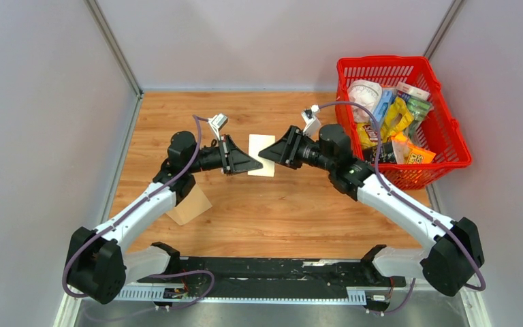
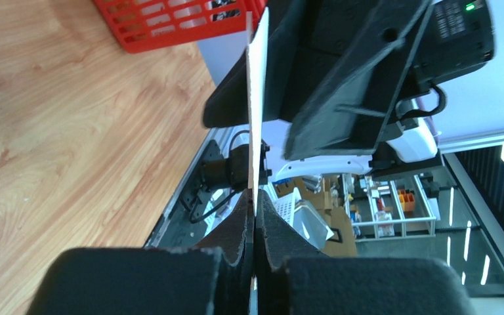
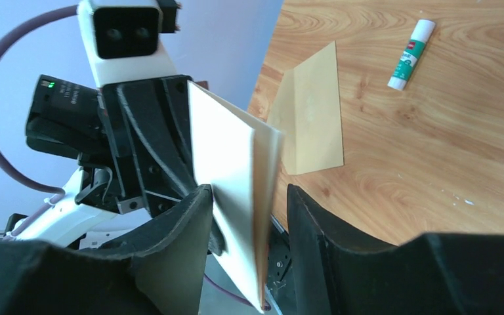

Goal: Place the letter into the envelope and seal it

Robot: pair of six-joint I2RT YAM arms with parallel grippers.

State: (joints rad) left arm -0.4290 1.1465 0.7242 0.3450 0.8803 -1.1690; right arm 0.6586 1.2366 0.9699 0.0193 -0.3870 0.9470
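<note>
The wooden bench (image 1: 279, 211) carries everything, with a red basket (image 1: 381, 63) of packets at its far right that plays no part in the job. Above the middle of the bench the two arms meet nose to nose.

The left end effector (image 1: 242, 163) is clenched on the letter (image 1: 261, 146). Its wrist view shows both pads pressed flat against the sheet's edge, which stands upright out of the grip. The right end effector (image 1: 267, 153) faces it with its jaws standing apart. In its own view the sheet passes between the fingers with a clear gap on one side, so it is released rather than gripping. The letter is therefore held in the air by the left arm alone, clear of the bench, and it looks doubled over along one fold.

The envelope (image 1: 192, 204) lies flat on the bench at the left, partly under the left forearm and well apart from the letter. Nothing is inside it, and its flap appears to be folded out at one end.

A glue stick (image 3: 411, 44) lies capped on the bench beyond the envelope.

Judged from this, the task is at an early stage: the letter is picked up and apparently folded. Carrying it to the envelope, sliding it in, gluing the flap and pressing it shut are all left to do.
</note>
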